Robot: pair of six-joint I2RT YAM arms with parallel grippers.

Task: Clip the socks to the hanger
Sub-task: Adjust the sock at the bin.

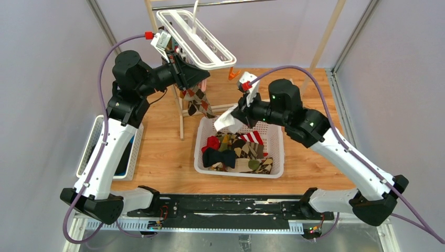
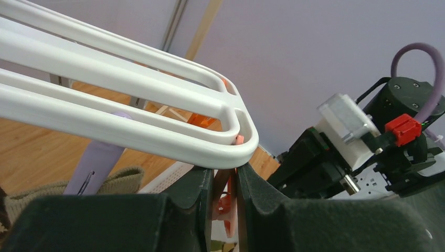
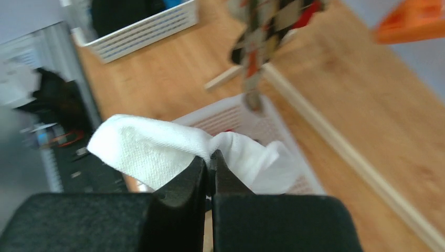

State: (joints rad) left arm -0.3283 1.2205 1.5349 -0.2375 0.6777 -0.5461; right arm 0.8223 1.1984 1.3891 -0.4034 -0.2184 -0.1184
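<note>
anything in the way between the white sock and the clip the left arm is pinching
Nothing visible. The white sock hangs from the right fingers above the basket, with open air up to the pink clip the left fingers pinch under the hanger.

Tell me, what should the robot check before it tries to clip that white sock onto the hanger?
1. White sock held by the right gripper: ok, pinched between shut jaws.
2. Left gripper on the pink clip under the end of the hanger: ok, closed on it.
3. Clip mouth squeezed open: cannot tell.
4. White sock raised to the clip: not ok, it is down by the basket, apart from the hanger.
5. Checked sock already hung: ok, it dangles under the hanger.
</note>
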